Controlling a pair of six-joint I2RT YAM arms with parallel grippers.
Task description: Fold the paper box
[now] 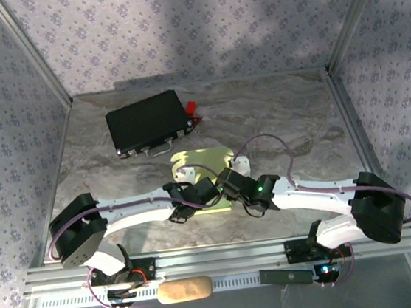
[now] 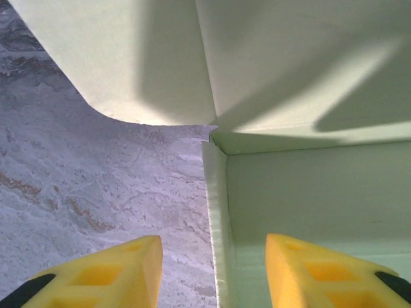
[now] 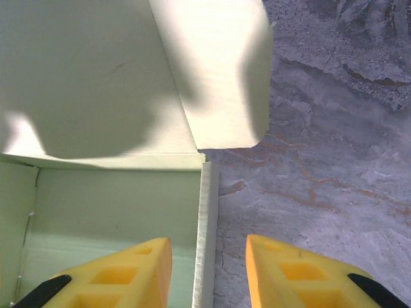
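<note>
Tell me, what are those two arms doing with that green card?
They are folding a paper box in the middle of the table. Its side walls stand up, but the far flaps are not folded in. The left gripper and right gripper, both open, each straddle one wall. A black case sits farther back.

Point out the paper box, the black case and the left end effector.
paper box [image 1: 204, 158]: top view, far panel.
black case [image 1: 146, 121]: top view, lid centre.
left end effector [image 2: 212, 247]: left wrist view, midway between fingertips.

Lilac floral-patterned walls [image 1: 176, 23] enclose a grey, brown-veined marble-look surface [image 1: 283, 115]. Silver metal posts [image 1: 30, 49] rise at its far corners, and soft shadows cross the back.
</note>
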